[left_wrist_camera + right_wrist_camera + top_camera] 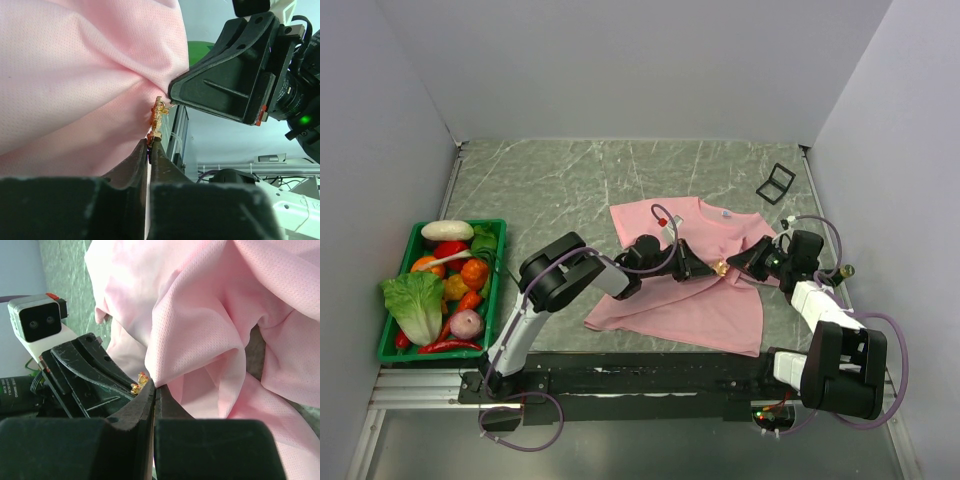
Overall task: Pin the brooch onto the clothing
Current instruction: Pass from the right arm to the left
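The clothing (680,300), a light pink T-shirt, lies rumpled in the middle of the table, and both grippers meet over its centre. The brooch (721,267) is a tiny orange-gold speck between them. My left gripper (150,142) is shut on the lower end of the brooch (157,114), which stands against the pink fabric (75,75). My right gripper (156,387) is shut on a raised fold of the clothing (210,315), with the brooch (140,382) just left of its tips. From above, the left gripper (708,268) and right gripper (738,268) almost touch.
A green basket (501,300) full of vegetables stands at the left edge of the table. A small black frame-shaped object (776,183) lies at the back right. Grey walls close in the table on three sides.
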Robot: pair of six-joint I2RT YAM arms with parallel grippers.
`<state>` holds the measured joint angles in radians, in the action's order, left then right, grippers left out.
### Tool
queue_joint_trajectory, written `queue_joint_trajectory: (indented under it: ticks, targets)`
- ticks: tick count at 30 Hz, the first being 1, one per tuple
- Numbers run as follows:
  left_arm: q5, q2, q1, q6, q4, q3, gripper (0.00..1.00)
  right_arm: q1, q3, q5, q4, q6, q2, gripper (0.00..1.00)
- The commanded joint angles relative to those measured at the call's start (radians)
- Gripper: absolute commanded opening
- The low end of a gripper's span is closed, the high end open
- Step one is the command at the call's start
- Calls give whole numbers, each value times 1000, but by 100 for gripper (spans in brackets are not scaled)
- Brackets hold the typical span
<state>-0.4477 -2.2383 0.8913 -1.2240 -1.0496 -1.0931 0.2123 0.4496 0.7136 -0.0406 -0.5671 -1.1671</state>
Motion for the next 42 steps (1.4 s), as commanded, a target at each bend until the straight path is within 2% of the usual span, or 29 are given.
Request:
queue_joint_trajectory:
  ticks: [1,6,7,9,11,12,15,17,18,19,29,33,42]
  targets:
    - [-11,59,11,20,-55,-21,1,6,-8,-8,8,15,35,0]
    - [-25,60,8,37,-47,-24,1,4,11,-28,36,38,63,0]
    - [-28,59,6,43,-38,-30,1,6,15,-35,69,50,69,2]
    - [-40,62,-3,58,-9,-40,1,4,26,-52,94,64,93,17]
    - [-71,54,-14,73,29,-66,1,6,32,-60,116,70,110,27]
    - [-84,48,-17,86,40,-79,1,6,38,-65,122,72,122,37]
    - [-127,28,-28,95,46,-111,1,6,50,-95,151,81,141,50]
    - [-137,23,-32,109,68,-129,1,6,57,-121,174,87,149,54]
    - [-144,25,-34,132,101,-136,1,6,60,-131,182,93,158,72]
    - [-149,25,-35,141,114,-143,1,6,60,-144,189,93,162,75]
    - [-218,-7,-63,190,181,-191,1,30,63,-255,222,49,215,73]
    - [-229,-14,-75,198,188,-197,1,47,52,-307,220,30,192,63]
    - [-236,-15,-81,230,230,-215,1,44,17,-307,114,-14,141,59]
